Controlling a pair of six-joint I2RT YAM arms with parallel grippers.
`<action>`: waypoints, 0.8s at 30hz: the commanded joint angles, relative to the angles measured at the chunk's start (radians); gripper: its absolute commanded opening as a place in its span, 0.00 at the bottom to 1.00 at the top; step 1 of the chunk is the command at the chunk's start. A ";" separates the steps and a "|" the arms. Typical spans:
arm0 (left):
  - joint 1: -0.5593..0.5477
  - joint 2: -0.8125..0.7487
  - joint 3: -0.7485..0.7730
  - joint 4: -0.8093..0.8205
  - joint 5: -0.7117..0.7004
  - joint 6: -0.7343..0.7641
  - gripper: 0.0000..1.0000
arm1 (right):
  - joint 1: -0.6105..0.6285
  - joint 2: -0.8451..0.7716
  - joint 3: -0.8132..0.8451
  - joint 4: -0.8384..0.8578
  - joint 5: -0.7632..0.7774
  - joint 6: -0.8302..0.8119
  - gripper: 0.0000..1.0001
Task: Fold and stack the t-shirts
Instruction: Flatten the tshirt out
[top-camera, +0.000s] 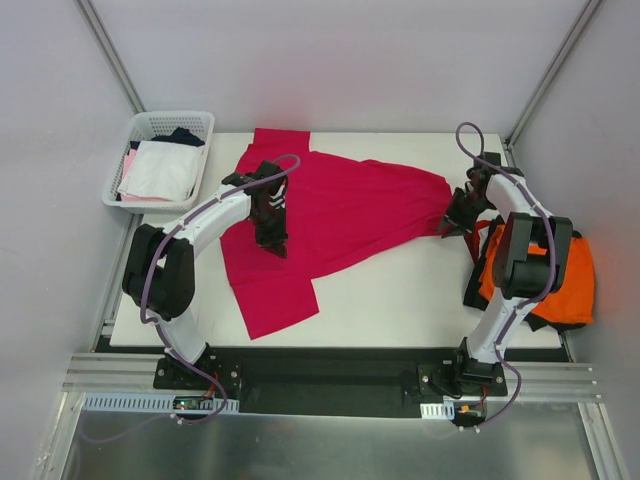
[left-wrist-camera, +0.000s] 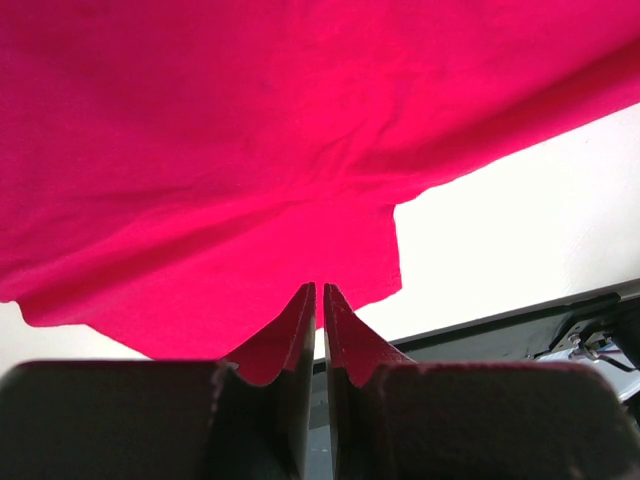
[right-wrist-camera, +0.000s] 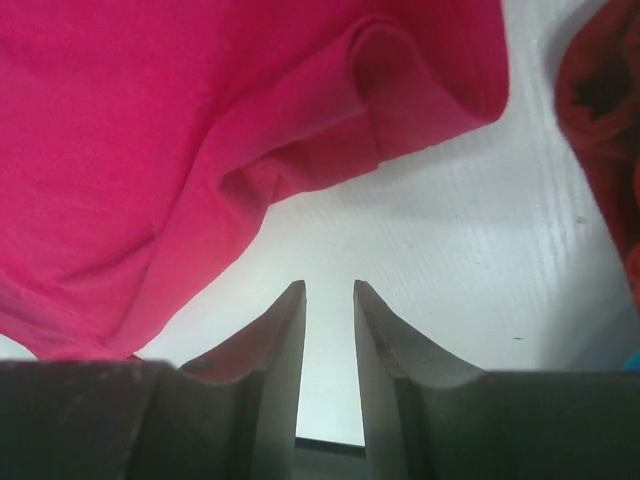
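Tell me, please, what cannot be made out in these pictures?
Top view: the right arm covers much of the orange t-shirt.
Top view: a white garment hides most of the basket contents.
Left wrist view: the left gripper hides part of the crimson t-shirt's lower edge.

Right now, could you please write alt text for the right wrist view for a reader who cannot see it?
The right arm's dark fingers stand slightly apart, holding nothing, over the white table. A crumpled crimson t-shirt fills the upper left, its rolled edge just beyond the fingertips; reddish-orange cloth shows at the right edge.
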 joint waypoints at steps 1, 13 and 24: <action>-0.009 -0.021 0.010 -0.009 0.011 0.016 0.08 | -0.024 0.018 0.049 0.011 -0.001 -0.008 0.29; -0.011 -0.001 0.034 -0.015 0.004 0.033 0.09 | -0.030 0.110 0.142 0.024 -0.010 0.018 0.30; -0.011 0.031 0.081 -0.038 -0.004 0.045 0.09 | -0.032 0.164 0.188 0.019 -0.036 0.028 0.33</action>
